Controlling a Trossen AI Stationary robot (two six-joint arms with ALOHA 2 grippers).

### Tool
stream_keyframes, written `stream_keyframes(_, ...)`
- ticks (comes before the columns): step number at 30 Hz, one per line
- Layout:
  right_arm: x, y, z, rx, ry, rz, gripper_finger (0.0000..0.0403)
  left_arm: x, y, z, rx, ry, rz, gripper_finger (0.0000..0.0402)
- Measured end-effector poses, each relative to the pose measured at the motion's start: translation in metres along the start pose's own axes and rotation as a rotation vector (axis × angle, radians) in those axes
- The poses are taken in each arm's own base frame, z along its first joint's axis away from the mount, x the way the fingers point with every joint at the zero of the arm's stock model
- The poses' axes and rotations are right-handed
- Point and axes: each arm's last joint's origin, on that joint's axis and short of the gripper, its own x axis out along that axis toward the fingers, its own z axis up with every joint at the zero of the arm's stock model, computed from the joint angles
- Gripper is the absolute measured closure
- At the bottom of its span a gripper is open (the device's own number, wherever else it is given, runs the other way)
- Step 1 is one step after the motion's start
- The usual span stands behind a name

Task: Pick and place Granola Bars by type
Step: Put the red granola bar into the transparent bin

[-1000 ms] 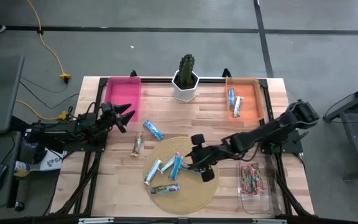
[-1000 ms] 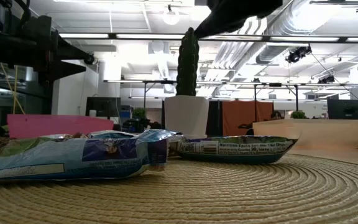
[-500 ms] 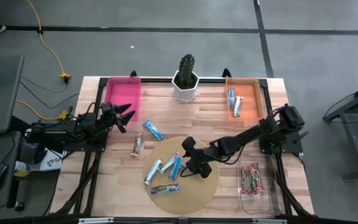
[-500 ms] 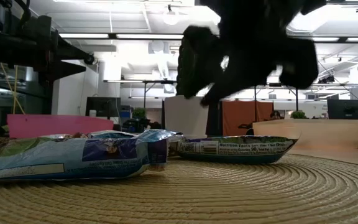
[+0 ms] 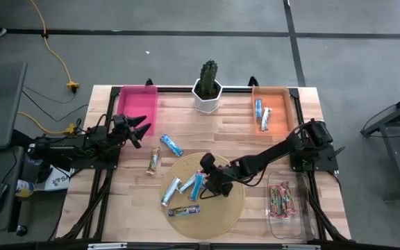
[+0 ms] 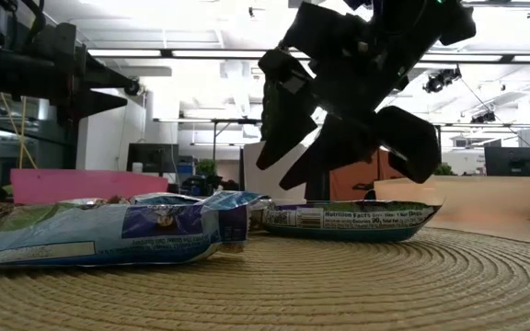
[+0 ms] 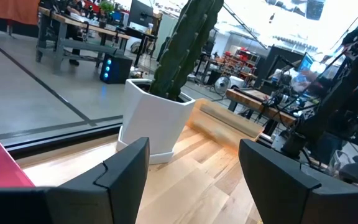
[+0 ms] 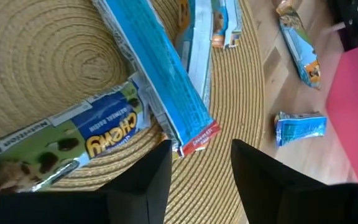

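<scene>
Several granola bars lie on the round woven mat (image 5: 217,205): a blue bar (image 8: 160,68), a green-and-blue bar (image 8: 73,149) and blue-and-white bars (image 5: 171,189). Off the mat, a blue bar (image 5: 171,144) and a tan-brown bar (image 5: 153,161) rest flat on the wood. My right gripper (image 8: 201,168) hangs open just above the mat. Its fingers stand on either side of the blue bar's near end (image 8: 194,140), and the low view shows the right gripper (image 6: 339,129) above the bars. My left gripper (image 5: 141,128) waits open by the pink bin (image 5: 138,107).
A potted cactus (image 5: 207,87) stands at the table's far edge between the pink bin and an orange bin (image 5: 276,104) that holds two blue-and-white bars (image 5: 261,114). A clear bin (image 5: 283,215) at the near right holds pink/red bars (image 5: 280,198). Bare wood lies between mat and bins.
My right gripper has moved toward the table's left and down over the mat, coming low above the blue bar's end. Its fingers stay open. The bars have not moved.
</scene>
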Motion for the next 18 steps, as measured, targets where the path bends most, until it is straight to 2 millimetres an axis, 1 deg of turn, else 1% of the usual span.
stream_keyframes(7, 0.002, 0.002, 0.000, -0.029, -0.018, 0.029, 0.0253, 0.000, 0.000, 0.000, 0.000, 0.000, 0.000, 0.0156)
stream_keyframes(12, 0.010, 0.006, -0.001, -0.046, -0.024, 0.050, 0.0253, 0.000, 0.000, 0.000, 0.000, 0.000, 0.000, 0.0156)
stream_keyframes(18, 0.017, 0.009, -0.003, -0.055, -0.011, 0.030, 0.0253, 0.000, 0.000, 0.000, 0.000, 0.000, -0.001, 0.0156)
